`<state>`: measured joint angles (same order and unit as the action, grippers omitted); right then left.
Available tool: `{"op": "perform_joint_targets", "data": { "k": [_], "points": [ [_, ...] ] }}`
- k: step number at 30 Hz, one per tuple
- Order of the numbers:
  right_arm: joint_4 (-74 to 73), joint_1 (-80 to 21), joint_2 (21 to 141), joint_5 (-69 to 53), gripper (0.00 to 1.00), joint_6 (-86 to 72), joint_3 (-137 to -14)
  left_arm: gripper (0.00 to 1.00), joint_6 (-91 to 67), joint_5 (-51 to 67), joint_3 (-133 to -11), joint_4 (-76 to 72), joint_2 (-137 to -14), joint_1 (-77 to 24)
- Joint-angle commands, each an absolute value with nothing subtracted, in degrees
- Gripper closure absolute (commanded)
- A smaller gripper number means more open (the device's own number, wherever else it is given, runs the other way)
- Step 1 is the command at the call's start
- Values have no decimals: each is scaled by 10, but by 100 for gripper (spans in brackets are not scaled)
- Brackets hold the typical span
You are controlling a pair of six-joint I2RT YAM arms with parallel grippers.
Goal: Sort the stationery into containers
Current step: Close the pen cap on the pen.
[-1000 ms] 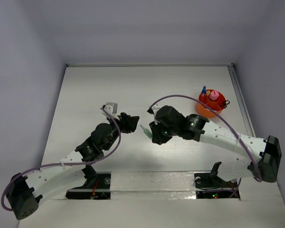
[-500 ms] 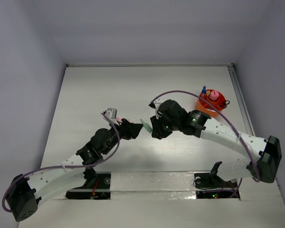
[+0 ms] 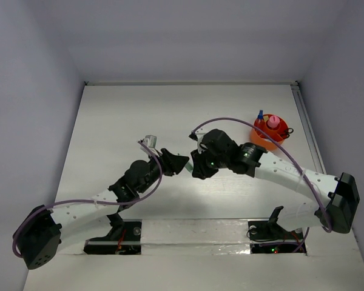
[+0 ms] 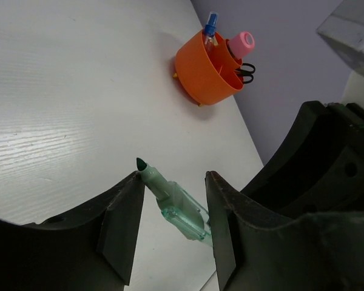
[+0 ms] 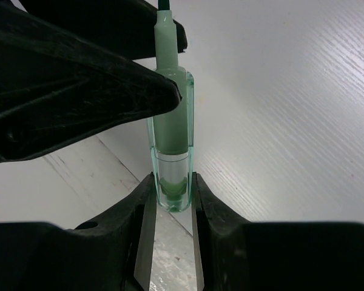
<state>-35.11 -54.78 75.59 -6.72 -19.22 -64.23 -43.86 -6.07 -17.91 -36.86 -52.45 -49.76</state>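
The left arm point(image 3: 91, 203) and the right arm point(image 3: 285, 173) both reach in well above the table and bend toward each other, so the two grippers meet nose to nose. The right gripper point(image 5: 170, 182) pinches a green marker point(image 5: 170, 121) tight (by its back end). The left gripper point(image 4: 170, 182) has its fingers apart, one on each side of the marker's tip.

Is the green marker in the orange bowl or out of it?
Out: the right gripper holds the green marker over the table, away from the orange bowl.

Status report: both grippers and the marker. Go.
Right gripper shut on green marker, back end. Left gripper open, jaws around its tip end. Nothing in the way to orange bowl.
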Motion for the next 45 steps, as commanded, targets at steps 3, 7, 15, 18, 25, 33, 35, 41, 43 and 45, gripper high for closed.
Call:
{"op": "perform_joint_targets", "data": {
  "k": [3,7,15,18,25,33,35,41,43,45],
  "points": [
    [-331,-549,758,-83,100,-186,-628,59,-412,-79,-221,-393,-515,-497],
    [-333,-549,761,-87,100,-186,-624,56,-408,-75,-226,-394,-518,-497],
    [-323,-549,778,-90,100,-186,-633,47,-418,-4,-226,-444,-544,-497],
    [-325,-549,787,-94,100,-186,-641,47,-432,-3,-215,-461,-541,-497],
    [-313,-549,774,-77,100,-188,-636,47,-456,42,-190,-505,-523,-497],
    [-317,-529,737,-81,100,-186,-644,39,-418,-25,-180,-420,-437,-497],
    [-320,-521,723,-92,100,-185,-642,37,-405,-69,-178,-367,-398,-497],
    [-327,-521,717,-92,100,-182,-647,40,-410,-83,-173,-317,-374,-497],
    [-323,-516,716,-95,100,-181,-649,44,-414,-76,-176,-319,-394,-497],
    [-319,-516,718,-100,100,-179,-649,45,-417,-67,-178,-330,-409,-497]
  ]
}}
